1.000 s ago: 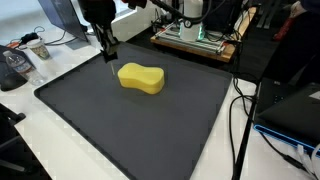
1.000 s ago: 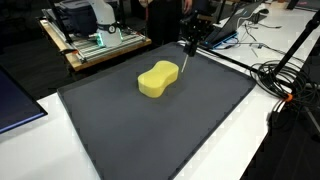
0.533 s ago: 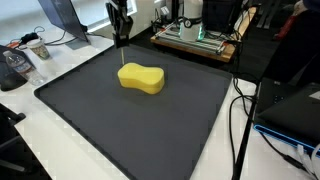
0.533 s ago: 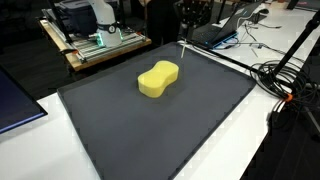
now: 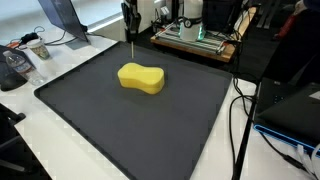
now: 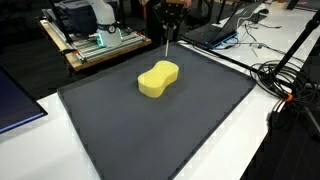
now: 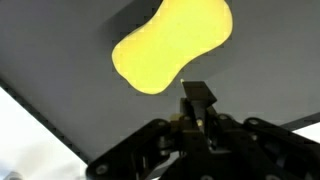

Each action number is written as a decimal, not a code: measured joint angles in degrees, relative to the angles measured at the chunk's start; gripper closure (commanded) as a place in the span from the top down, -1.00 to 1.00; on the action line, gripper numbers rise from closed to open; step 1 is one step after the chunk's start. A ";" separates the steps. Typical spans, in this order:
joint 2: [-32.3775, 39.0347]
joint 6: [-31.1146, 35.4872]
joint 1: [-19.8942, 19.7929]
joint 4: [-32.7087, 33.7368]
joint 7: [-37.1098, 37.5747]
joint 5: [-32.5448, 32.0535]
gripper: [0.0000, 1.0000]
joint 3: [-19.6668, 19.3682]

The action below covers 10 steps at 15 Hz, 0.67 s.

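Note:
A yellow, peanut-shaped sponge [image 5: 141,77] [image 6: 158,79] lies on a dark grey mat [image 5: 120,130] [image 6: 160,130], towards its far side. My gripper [image 5: 128,28] [image 6: 167,32] hangs above the mat's far edge, behind the sponge and apart from it. It is shut on a thin stick [image 5: 131,46] [image 6: 165,48] that points down at the mat. In the wrist view the sponge [image 7: 172,45] sits ahead of the gripper [image 7: 198,112], and the stick's pale end [image 7: 198,94] juts out between the jaws.
A wooden board with electronics [image 5: 195,40] [image 6: 95,45] stands behind the mat. Cables [image 5: 240,110] [image 6: 285,80] run along one side. A cup [image 5: 38,48] and a monitor foot stand on the white table; a laptop [image 6: 215,32] lies past the far corner.
The gripper, still shut on the stick, has risen and moved sideways along the mat's far edge to a spot behind the sponge. The sponge has not moved.

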 measured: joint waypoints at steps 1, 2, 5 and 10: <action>-0.76 1.21 -1.13 -1.85 0.00 0.41 -0.94 -0.04; -1.35 2.34 -2.36 -3.64 -0.01 0.90 -0.94 -0.14; -2.16 5.50 -5.88 -7.98 -0.26 2.61 -0.94 -0.64; -1.97 8.74 -9.33 -12.28 -0.74 4.68 -0.94 -1.26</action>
